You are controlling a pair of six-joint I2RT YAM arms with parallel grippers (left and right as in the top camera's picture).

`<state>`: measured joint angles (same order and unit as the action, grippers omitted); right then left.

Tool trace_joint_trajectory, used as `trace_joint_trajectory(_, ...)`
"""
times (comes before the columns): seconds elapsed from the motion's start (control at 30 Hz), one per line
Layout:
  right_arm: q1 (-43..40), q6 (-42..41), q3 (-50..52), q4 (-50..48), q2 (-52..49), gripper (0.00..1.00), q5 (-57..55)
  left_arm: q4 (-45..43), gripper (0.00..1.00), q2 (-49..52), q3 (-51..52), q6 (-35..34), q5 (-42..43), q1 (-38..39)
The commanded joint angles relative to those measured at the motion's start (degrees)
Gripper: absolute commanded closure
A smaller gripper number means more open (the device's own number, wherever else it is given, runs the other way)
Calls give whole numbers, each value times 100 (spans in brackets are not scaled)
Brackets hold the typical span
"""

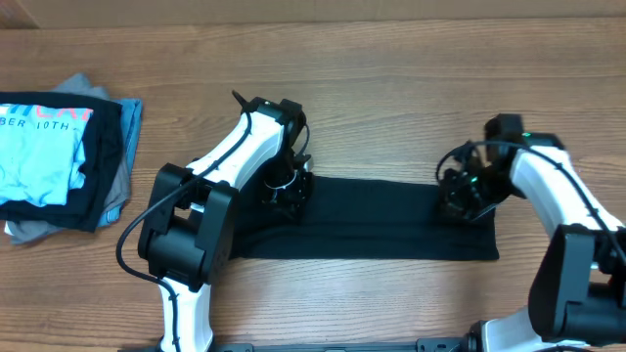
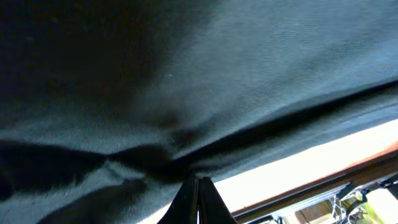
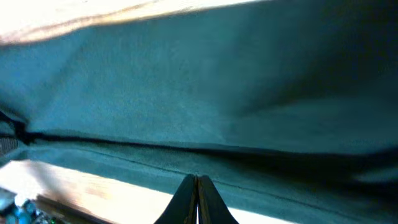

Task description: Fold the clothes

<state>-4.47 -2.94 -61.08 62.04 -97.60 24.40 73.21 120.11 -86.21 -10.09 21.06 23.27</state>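
A black garment [image 1: 372, 220] lies as a long folded strip across the middle of the wooden table. My left gripper [image 1: 290, 192] is over the strip's left part, well in from its end. In the left wrist view it [image 2: 198, 180] is shut, and the black cloth [image 2: 186, 81] puckers into folds right at its tips. My right gripper [image 1: 458, 203] is at the strip's upper right corner. The right wrist view shows it [image 3: 197, 179] shut too, its tips above the cloth [image 3: 217, 93].
A pile of clothes sits at the table's left edge, with a light blue T-shirt with white lettering [image 1: 39, 147] on top of dark and grey garments [image 1: 112, 200]. Bare wooden table [image 1: 391, 78] lies behind the strip.
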Motion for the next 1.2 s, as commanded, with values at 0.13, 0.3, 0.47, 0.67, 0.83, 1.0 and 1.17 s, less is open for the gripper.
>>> trace_joint_trajectory(0.13,181,42,426,-439,46,96,234,-170,96,-52,356,90,107,2)
trace_joint_trajectory(0.3,219,42,612,-643,46,96,227,-173,96,-55,409,94,105,2)
trace_joint_trajectory(0.47,227,42,704,-1176,46,96,227,-170,96,-55,409,94,107,4)
trace_joint_trajectory(0.67,227,42,831,-1174,46,96,229,-317,96,-55,409,92,155,4)
trace_joint_trajectory(0.83,227,39,1274,-1469,46,96,256,-649,96,-68,385,109,579,9)
trace_joint_trajectory(1.0,227,39,1399,-1285,50,96,472,-815,96,-76,382,90,748,72)
trace_joint_trajectory(1.17,227,39,1397,-846,52,96,487,-813,96,-76,382,90,640,251)
